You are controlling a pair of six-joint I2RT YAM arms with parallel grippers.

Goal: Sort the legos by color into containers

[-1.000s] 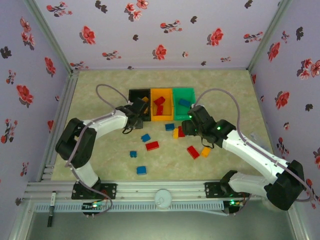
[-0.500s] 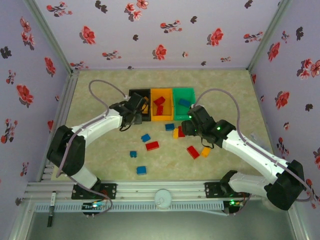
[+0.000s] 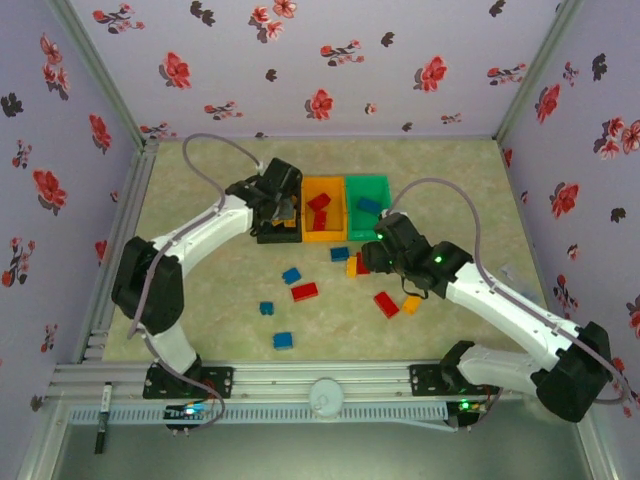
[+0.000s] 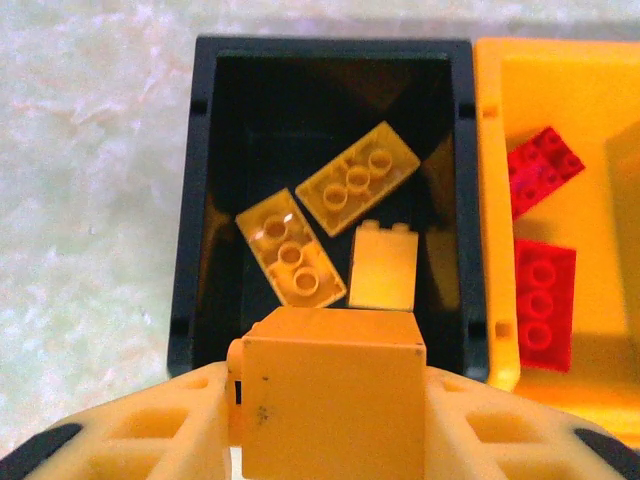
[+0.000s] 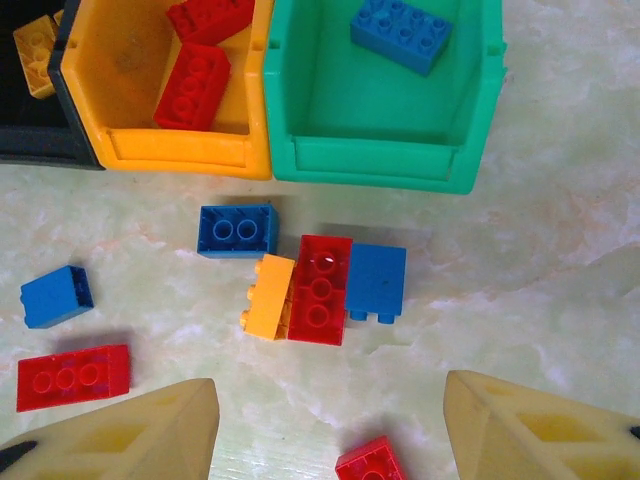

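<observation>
My left gripper (image 4: 330, 425) is shut on an orange-yellow lego (image 4: 330, 390) and hangs over the near edge of the black container (image 4: 188, 200), where three yellow legos (image 4: 358, 178) lie. The orange container (image 4: 492, 200) beside it holds red legos (image 4: 543, 305). A blue lego (image 5: 402, 32) sits in the green container (image 5: 380, 160). My right gripper (image 5: 328, 400) is open and empty above the table, just short of a touching cluster of a yellow lego (image 5: 268, 296), a red one (image 5: 320, 288) and a blue one (image 5: 376, 282).
More loose legos lie on the table: blue ones (image 3: 291, 275), (image 3: 266, 308), (image 3: 283, 340), (image 5: 237, 230), red ones (image 3: 304, 291), (image 3: 386, 304) and an orange one (image 3: 411, 303). Flowered walls close in the table on three sides.
My left arm has swung away from me and to the right, carrying the yellow lego from beside the black container to over it. The right arm has hardly moved.
</observation>
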